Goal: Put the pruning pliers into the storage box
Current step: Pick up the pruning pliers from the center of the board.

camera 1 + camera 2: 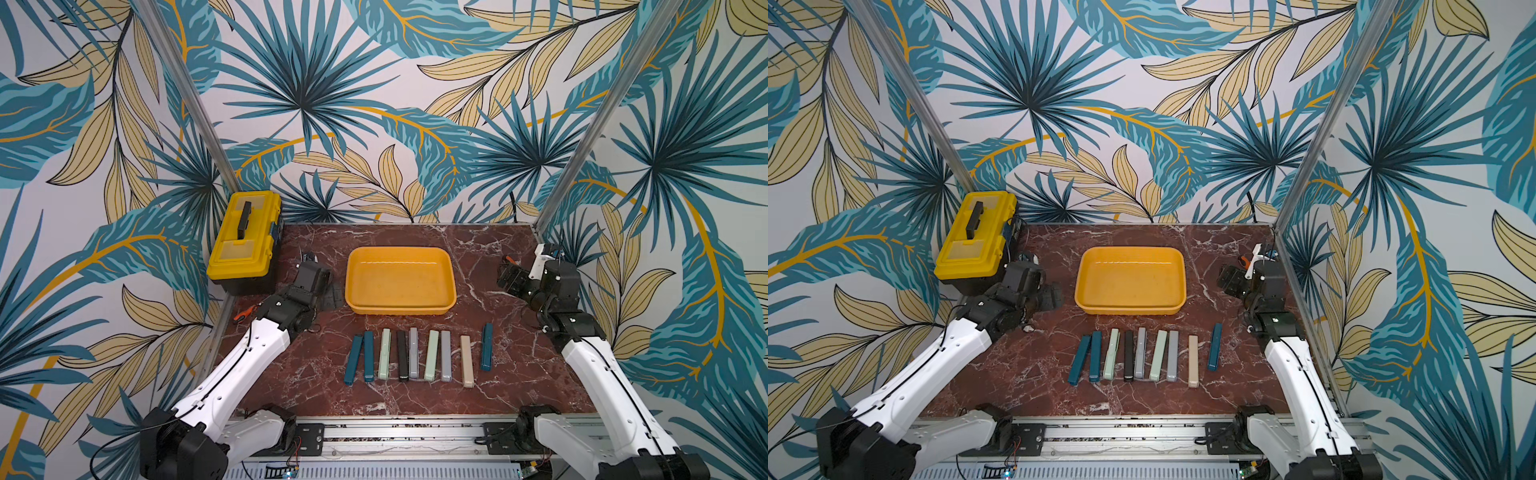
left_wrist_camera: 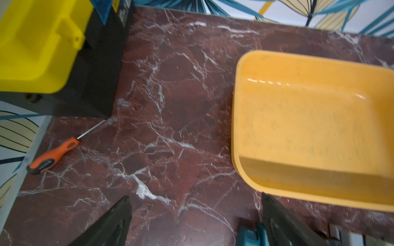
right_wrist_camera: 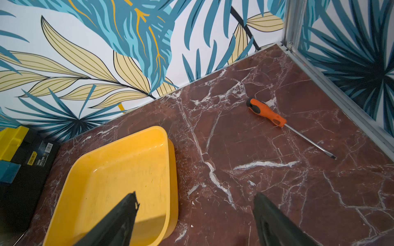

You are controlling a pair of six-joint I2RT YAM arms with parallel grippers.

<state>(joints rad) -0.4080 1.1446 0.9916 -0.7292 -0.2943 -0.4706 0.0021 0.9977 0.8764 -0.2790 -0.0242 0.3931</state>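
Note:
Several pruning pliers (image 1: 402, 355) (image 1: 1128, 355), teal, mint, black, grey and beige bars, lie side by side in a row on the marble in both top views. Behind them sits the storage box (image 1: 399, 311) (image 1: 1129, 309), a shallow yellow-orange tray with nothing in it. My left gripper (image 1: 308, 261) (image 2: 195, 195) hovers left of the box (image 2: 309, 127), open over bare marble, with a teal pliers end (image 2: 252, 236) beside one finger. To the right of the box (image 3: 119, 181), my right gripper (image 1: 508, 276) (image 3: 195, 193) is open with nothing in it.
A yellow lidded toolbox (image 1: 245, 241) (image 2: 32, 42) stands at the back left. One orange-handled screwdriver (image 2: 53, 155) lies by the left wall below the toolbox, and another (image 3: 266, 112) lies near the back right corner. Patterned walls with metal posts enclose the table.

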